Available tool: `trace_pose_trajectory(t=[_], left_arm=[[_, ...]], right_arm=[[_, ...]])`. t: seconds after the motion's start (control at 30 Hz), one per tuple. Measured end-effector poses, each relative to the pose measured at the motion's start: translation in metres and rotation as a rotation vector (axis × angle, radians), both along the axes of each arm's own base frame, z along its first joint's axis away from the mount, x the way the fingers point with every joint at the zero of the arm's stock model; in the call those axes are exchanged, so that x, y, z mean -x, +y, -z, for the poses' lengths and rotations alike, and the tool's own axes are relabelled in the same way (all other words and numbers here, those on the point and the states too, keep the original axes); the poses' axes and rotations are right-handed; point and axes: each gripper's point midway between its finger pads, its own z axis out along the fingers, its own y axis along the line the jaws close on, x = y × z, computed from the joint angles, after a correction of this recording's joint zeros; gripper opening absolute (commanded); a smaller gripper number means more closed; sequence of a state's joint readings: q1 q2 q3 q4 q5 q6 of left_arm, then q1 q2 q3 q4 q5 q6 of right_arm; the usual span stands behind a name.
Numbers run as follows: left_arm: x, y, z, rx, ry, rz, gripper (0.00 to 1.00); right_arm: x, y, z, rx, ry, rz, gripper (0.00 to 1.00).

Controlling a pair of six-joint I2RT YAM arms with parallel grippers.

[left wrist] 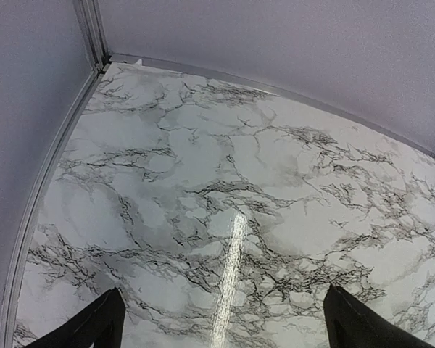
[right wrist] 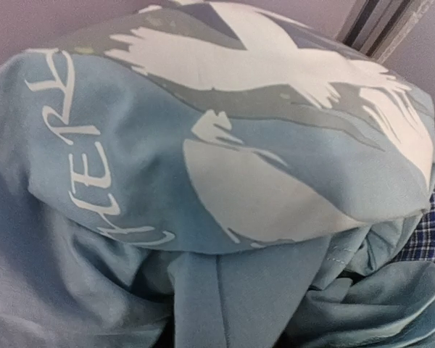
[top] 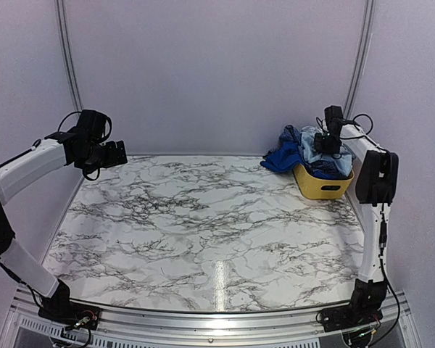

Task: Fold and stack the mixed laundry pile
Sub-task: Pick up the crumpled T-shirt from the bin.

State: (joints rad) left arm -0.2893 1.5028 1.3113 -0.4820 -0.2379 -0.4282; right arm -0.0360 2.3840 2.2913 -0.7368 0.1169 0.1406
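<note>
1. Nearest the arm bases, the marble-patterned tabletop (top: 203, 239) is lying bare and reflecting a streak of light.
2. The left gripper (top: 113, 154) is hovering above the left edge of the tabletop, well apart from the clothes. In the left wrist view its two dark fingers (left wrist: 94, 325) are standing wide apart, with only marble between them.
3. Farther back on the right, a small yellow basket (top: 322, 190) is sitting on the tabletop near the far right corner, and the laundry pile (top: 312, 148) is heaping up out of it.
4. A royal-blue piece (top: 279, 160) is spilling over the basket's left side onto the tabletop.
5. The right gripper (top: 326, 143) is pointing down into the top of the pile. Its fingers are not showing in any view, so I cannot tell whether it is apart or clamped on cloth.
6. The right wrist view is filling up with a pale sky-blue T-shirt (right wrist: 275, 188), bunched and creased. It is carrying a large white brush-stroke print and white capitals running up its left side that look like "CHER", the remaining letters being unclear.
7. A navy-and-white checked shirt (right wrist: 429, 230) is peeking out just beside the T-shirt at the right edge.
</note>
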Motion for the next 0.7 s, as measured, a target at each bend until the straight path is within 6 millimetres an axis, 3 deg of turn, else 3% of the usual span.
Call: trace_pose_trajectory(t=[0.17,0.23,0.37,0.5,0.6,0.7], left_arm=[[-0.001,0.004,0.000,-0.003,0.001,-0.009,0.99],[-0.001,0.007,0.000,-0.005,0.000,-0.016,0.99],[-0.002,0.010,0.000,-0.007,-0.001,-0.024,0.99],[-0.002,0.013,0.000,-0.005,0.000,-0.032,0.99],[-0.003,0.016,0.000,0.015,0.002,-0.040,0.99],[-0.003,0.021,-0.001,0.049,0.001,-0.054,0.99]], right_arm=[[0.001,0.003,-0.024,-0.011,-0.036,-0.009,0.00],[0.005,0.005,-0.043,-0.018,-0.060,-0.021,0.00],[0.018,0.014,-0.111,-0.032,-0.174,-0.062,0.00],[0.045,0.031,-0.201,-0.047,-0.337,-0.138,0.00],[0.069,0.053,-0.259,-0.058,-0.451,-0.211,0.00],[0.093,0.091,-0.307,-0.073,-0.553,-0.315,0.00]])
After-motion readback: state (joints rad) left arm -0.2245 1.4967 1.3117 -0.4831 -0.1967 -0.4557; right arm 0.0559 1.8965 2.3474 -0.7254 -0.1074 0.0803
